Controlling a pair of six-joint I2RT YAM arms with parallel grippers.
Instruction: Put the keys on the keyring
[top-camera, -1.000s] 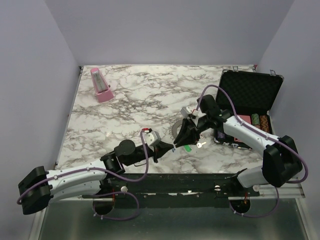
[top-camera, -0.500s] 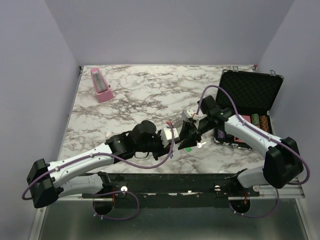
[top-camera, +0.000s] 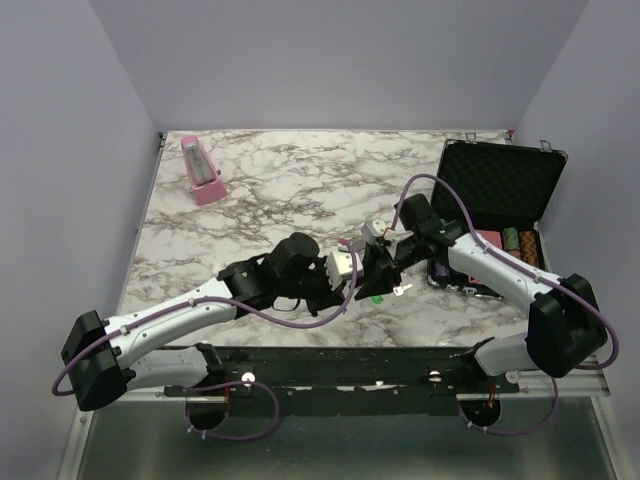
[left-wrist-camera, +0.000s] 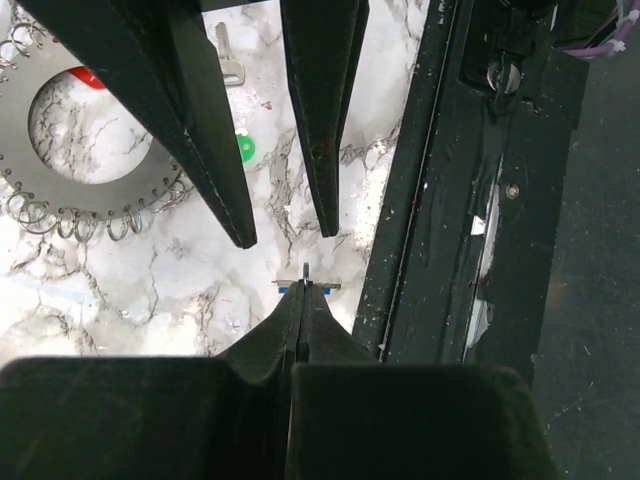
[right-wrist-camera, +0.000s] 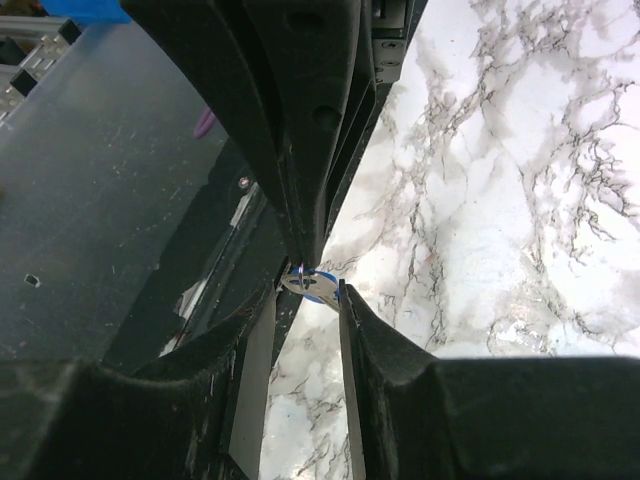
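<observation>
We see the blue key (right-wrist-camera: 317, 287) pinched in the closed left claw (left-wrist-camera: 304, 288), between the parted, empty fingers of the right claw (right-wrist-camera: 308, 298). The left wrist view shows the keyring (left-wrist-camera: 110, 195) upper left on the desk (left-wrist-camera: 150, 290), with a red key (left-wrist-camera: 86, 77) showing through its hole. The top view alone shows the open case (top-camera: 500, 185) at right, holding chips (top-camera: 519, 243).

Keys (top-camera: 400, 290) lie beside the keyring (left-wrist-camera: 80, 192), left of the case (top-camera: 497, 185).

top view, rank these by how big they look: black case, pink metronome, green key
1. black case, largest by far
2. pink metronome, clearly smaller
3. green key, tiny next to either

No close calls here.
</observation>
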